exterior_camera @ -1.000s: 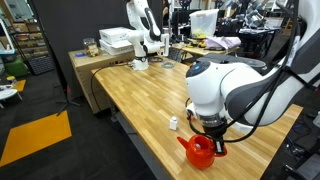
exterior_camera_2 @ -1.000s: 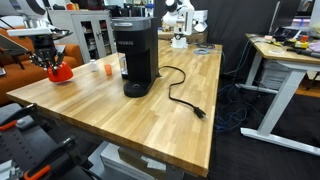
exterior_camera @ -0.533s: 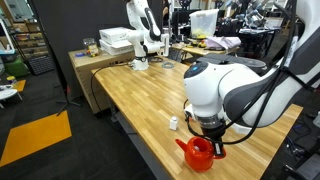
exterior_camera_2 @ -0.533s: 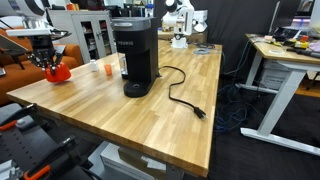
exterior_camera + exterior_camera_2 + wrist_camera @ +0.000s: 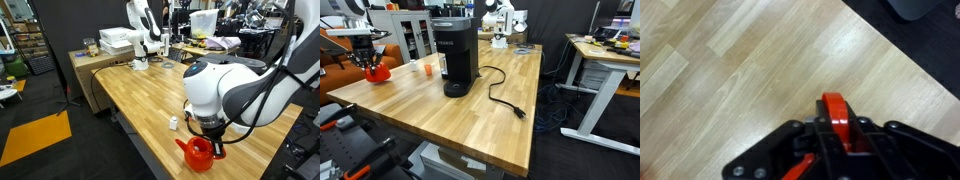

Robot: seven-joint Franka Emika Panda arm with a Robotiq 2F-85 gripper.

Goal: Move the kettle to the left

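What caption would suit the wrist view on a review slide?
Wrist view: the gripper, fingers closed on the kettle handle, over the wooden table near its edge.

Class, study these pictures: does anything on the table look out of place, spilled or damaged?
Nothing is spilled or visibly broken. One oddity: the coffee machine has its cord trailing loose across the table, with the free end lying on the wood. The kettle is close to the table's edge.

1 arm [image 5: 245,90] bent low; gripper [image 5: 207,138] tilted down, clamped tight
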